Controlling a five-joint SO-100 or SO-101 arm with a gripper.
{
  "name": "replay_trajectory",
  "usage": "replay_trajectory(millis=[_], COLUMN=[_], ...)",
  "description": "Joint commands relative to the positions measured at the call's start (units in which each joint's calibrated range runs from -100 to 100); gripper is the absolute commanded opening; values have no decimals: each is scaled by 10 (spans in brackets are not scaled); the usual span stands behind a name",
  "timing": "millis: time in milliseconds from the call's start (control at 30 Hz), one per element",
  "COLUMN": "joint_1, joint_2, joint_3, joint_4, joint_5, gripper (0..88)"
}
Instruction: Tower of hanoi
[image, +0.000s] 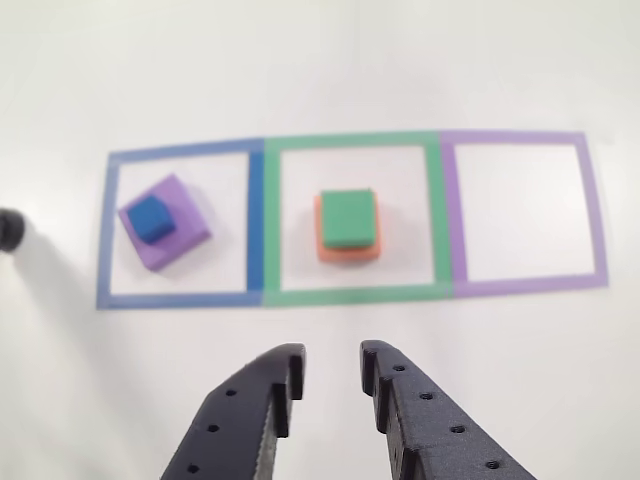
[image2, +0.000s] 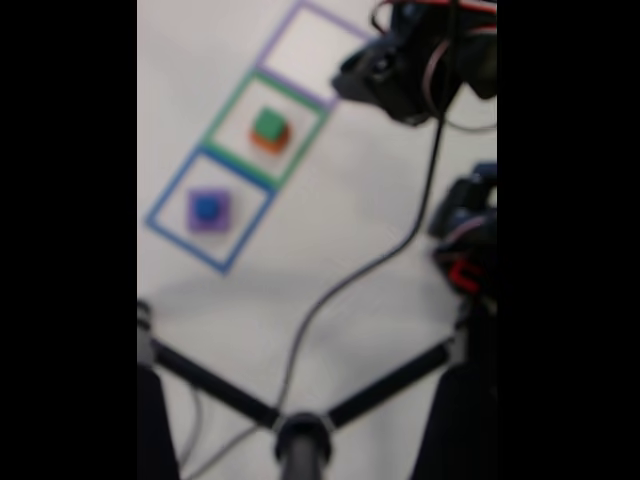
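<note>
While the gripper (image: 332, 372) gapes empty, green cube (image: 348, 219) just beyond

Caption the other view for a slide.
Open gripper hovers before three squares: blue cube on purple cube, green cube on orange cube.

Left of and below the arm (image2: 420, 60): green cube (image2: 269, 123) on orange cube (image2: 268, 141); farther, blue cube (image2: 206, 208) on purple cube (image2: 211, 214).

Matte black printed gripper (image: 332, 372) with screw holes and toothed fingers (image: 270, 385); blurry arm (image2: 420, 60) seemingly carries red cables.
</note>
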Motion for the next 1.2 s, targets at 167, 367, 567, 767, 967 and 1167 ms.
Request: replay_trajectory(millis=[167, 367, 567, 767, 967, 1167], joint_1=[51, 64, 60, 52, 59, 62], joint_2=[-135, -157, -154, -100, -16, 93], joint_3=[302, 496, 729, 863, 903, 948], joint_4=[-176, -359, -687, -938, -1081, -1245], joint_5=[140, 140, 140, 140, 140, 140], gripper=[225, 311, 339, 344, 358, 373])
